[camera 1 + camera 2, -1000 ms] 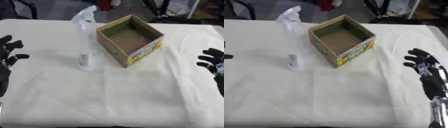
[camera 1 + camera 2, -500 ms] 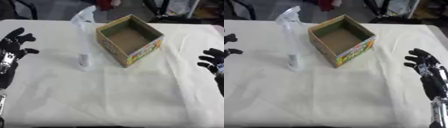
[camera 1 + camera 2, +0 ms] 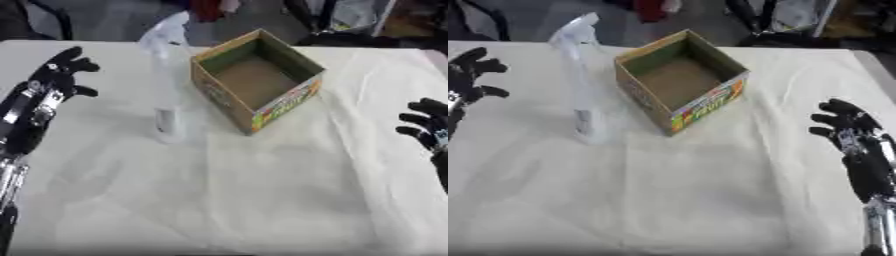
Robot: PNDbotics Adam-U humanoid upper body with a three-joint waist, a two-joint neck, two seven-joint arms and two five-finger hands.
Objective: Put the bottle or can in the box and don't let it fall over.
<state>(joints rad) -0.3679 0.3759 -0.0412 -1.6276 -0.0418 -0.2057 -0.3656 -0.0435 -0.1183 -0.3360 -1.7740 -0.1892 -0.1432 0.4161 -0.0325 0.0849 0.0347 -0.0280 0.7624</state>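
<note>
So in the left eye view you get pretty much the whole left robot hand point(image 3: 51, 85), up over the left side of the worktop point(image 3: 227, 200) with its fingers spread and relaxed, holding nothing. Its forearm runs down along the left edge of the picture. Over on the right side only a bit of the right robot hand point(image 3: 427, 127) pokes in at the edge, fingers up and open, nothing in it. The right eye view flips that around: here the right robot hand shows nearly complete with its forearm trailing down toward the lower right corner, fingers straight-ish and spread, resting idle near the right edge, while the left one is cut down to some fingers at the far left edge. The bottle itself is a tall clear plastic one, standing upright on the white cloth, with a pale cap or nozzle at the top and a small grey label patch low on its body. It's just to the left of the box point(image 3: 258, 80), close but not touching as far as I can tell. The box is open-topped brown cardboard, turned corner-on toward the camera, with colourful print on its near sides.
</note>
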